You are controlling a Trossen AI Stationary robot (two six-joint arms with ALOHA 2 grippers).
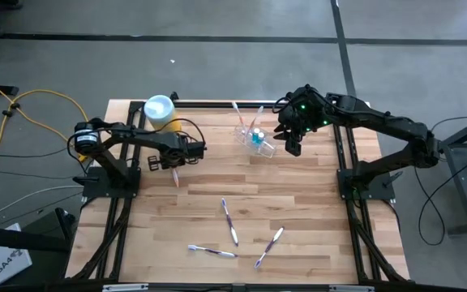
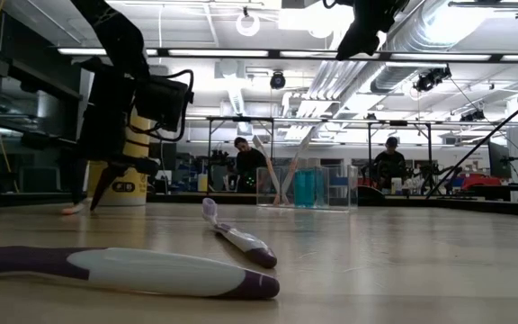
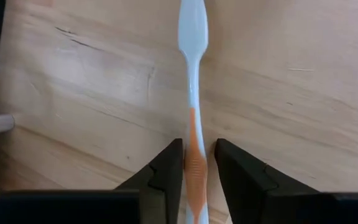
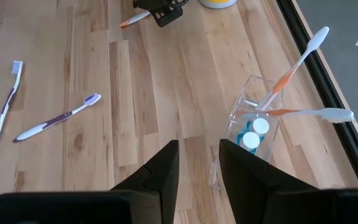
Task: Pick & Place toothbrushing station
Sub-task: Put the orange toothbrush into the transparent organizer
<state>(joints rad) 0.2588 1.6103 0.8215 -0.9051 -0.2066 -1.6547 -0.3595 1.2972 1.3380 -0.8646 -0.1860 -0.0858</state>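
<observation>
Orange-handled toothbrush (image 3: 194, 155) lies flat between the left gripper (image 3: 196, 163) fingers, narrowly apart and not yet clamped, so it may slip or pivot; clear holder cup (image 1: 254, 138) sits at the far edge below the parted, empty right gripper (image 4: 197, 163).

left gripper (image 1: 177, 162) over toothbrush (image 1: 175, 176) | right gripper (image 1: 292, 144) beside holder cup (image 1: 255, 139)

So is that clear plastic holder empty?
No. The clear plastic holder holds two orange-and-white toothbrushes and white-capped blue tubes.
</observation>
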